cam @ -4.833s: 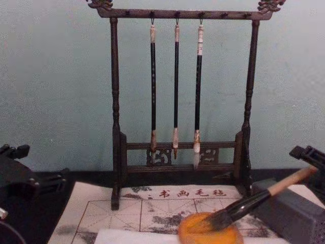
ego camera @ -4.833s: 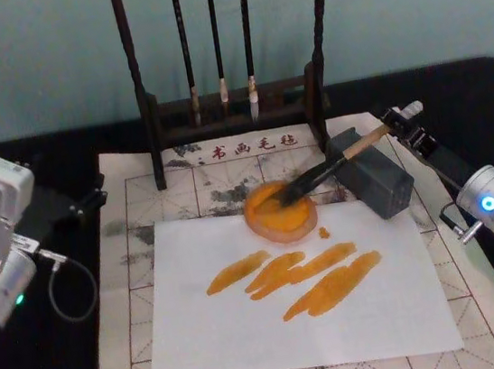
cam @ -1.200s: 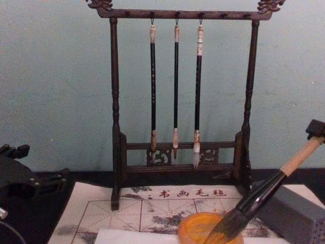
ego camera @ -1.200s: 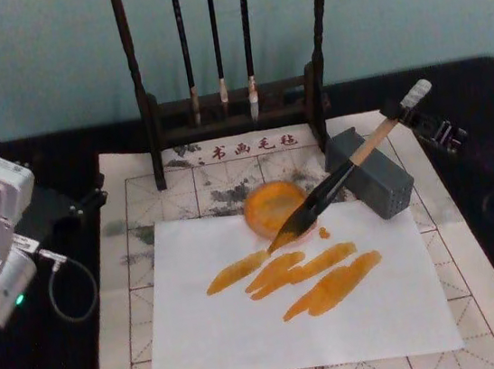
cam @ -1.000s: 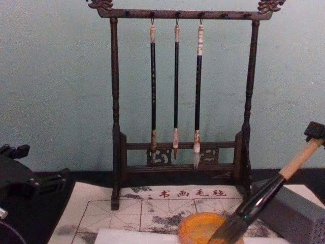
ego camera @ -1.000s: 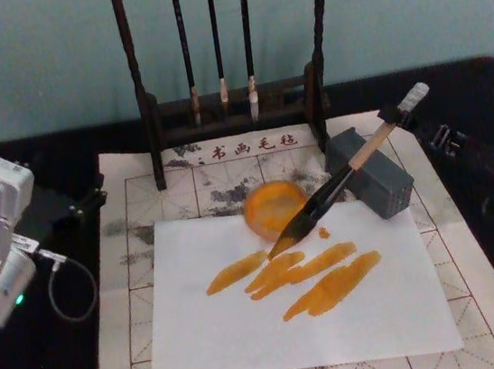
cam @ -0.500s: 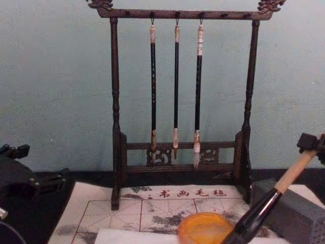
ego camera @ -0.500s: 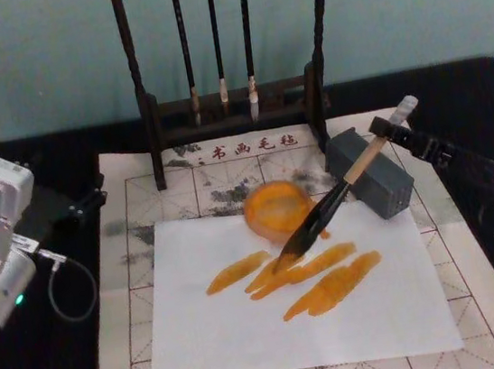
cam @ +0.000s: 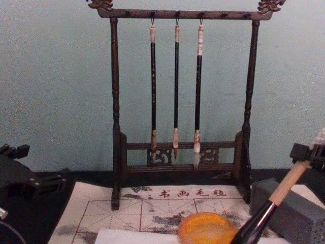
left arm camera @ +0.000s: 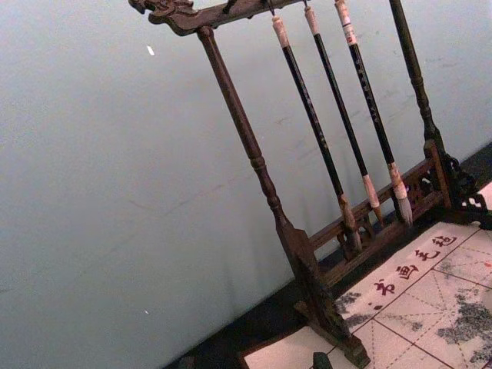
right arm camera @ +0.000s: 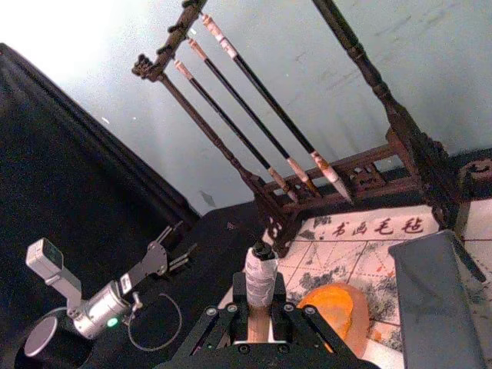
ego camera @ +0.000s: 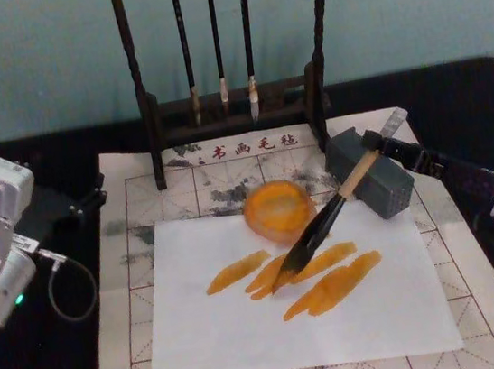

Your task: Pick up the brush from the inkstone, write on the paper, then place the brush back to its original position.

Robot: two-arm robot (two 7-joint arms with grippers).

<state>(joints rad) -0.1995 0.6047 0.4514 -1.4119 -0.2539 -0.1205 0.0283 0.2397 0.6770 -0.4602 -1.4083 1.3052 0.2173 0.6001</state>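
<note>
My right gripper (ego camera: 375, 144) is shut on the tan upper handle of the brush (ego camera: 323, 222), which slants down to the left. Its dark tuft is at the orange strokes on the white paper (ego camera: 373, 313), just in front of the inkstone (ego camera: 276, 208); I cannot tell whether it touches. In the chest view the brush (cam: 266, 208) crosses the lower right, held by the right gripper (cam: 303, 152), beside the inkstone (cam: 205, 229). In the right wrist view the fingers (right arm camera: 231, 307) clamp the handle of the brush (right arm camera: 260, 277). My left gripper (ego camera: 81, 204) is parked off the mat at the left.
A grey rectangular block (ego camera: 376, 181) lies right of the inkstone, under the brush handle. A dark wooden rack (ego camera: 232, 104) with three thin hanging brushes stands at the back. The cream mat with red grid lines (ego camera: 145, 243) lies under the paper.
The right gripper has come up and to the left. The brush tuft went from the middle of the inkstone onto the orange strokes on the paper. The left arm stayed still.
</note>
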